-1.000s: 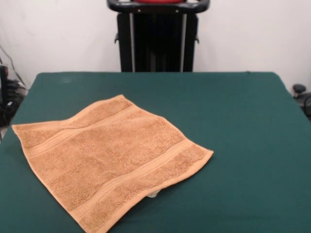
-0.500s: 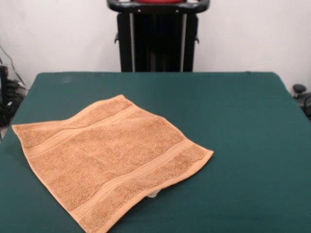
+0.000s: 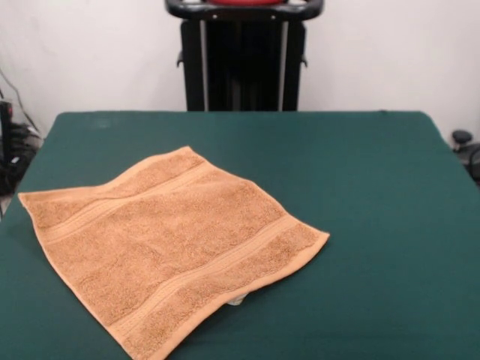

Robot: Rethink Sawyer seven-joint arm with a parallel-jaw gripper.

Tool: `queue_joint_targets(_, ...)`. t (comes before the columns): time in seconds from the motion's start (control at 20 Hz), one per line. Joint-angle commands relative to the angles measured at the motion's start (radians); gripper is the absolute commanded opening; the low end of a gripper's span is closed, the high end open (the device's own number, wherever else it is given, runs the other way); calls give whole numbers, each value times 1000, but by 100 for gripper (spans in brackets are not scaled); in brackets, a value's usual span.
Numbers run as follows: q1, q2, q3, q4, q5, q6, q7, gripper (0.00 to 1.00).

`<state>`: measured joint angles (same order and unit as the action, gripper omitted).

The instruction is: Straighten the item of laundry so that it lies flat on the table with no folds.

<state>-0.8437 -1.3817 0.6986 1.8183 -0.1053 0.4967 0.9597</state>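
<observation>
Towel [image 3: 169, 244] spread out on green surface [image 3: 367, 187], picture-left of centre, turned diamond-wise so corners point at table edges. Looks basically flat already — both woven bands run straight, no obvious folds, just slight waviness along far edge. White tag [image 3: 235, 301] peeking out under near edge. Hand nowhere in shot, so can't say open or closed. Only pedestal [image 3: 244, 56] visible at far side. Towel lies toward camera and picture-left of pedestal — any further smoothing means reaching down that way.
</observation>
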Motion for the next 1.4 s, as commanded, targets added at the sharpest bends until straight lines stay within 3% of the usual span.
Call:
queue_joint_targets(0.05, 144, 56, -147, 127, -114, 50, 337, 100)
queue_joint_targets(0.95, 311, 130, -350, 87, -122, -4, 321, 100)
queue_joint_targets(1.2, 331, 180, -397, 88, -113, -58, 308, 100)
queue_joint_targets(1.4, 301, 203, -374, 122, -56, -110, 263, 100)
